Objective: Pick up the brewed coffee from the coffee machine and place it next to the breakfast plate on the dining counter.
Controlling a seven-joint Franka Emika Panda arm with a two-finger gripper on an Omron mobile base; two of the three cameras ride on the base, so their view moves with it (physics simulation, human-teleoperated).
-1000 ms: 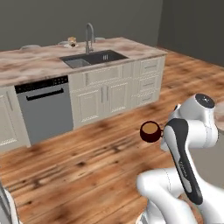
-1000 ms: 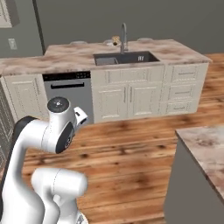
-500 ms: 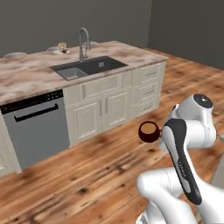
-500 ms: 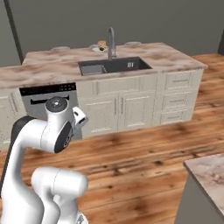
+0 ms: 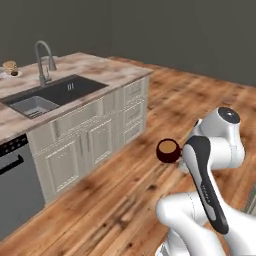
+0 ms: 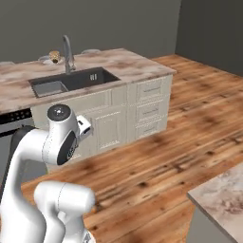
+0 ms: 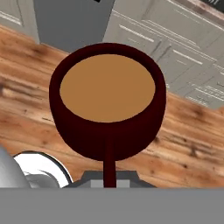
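Jaws pinched on mug [image 7: 107, 103] handle, above bare floor [image 5: 125, 200], well off counter [image 5: 125, 72] edge.

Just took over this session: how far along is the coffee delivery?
Pickup looks done: the mug of coffee is off the machine, gripped by its handle in the gripper and carried above the wood floor. Left: reach the dining counter and set it beside the breakfast plate behind the faucet.

A home kitchen: a marbled stone surface [image 5: 105, 72] carries a dark sink [image 5: 52, 95] and a grey tap [image 5: 42, 60] over cream panelled cupboards [image 5: 90, 145], with what may be a dishwasher [image 5: 15, 190] alongside, on a wooden plank floor [image 6: 190, 128].
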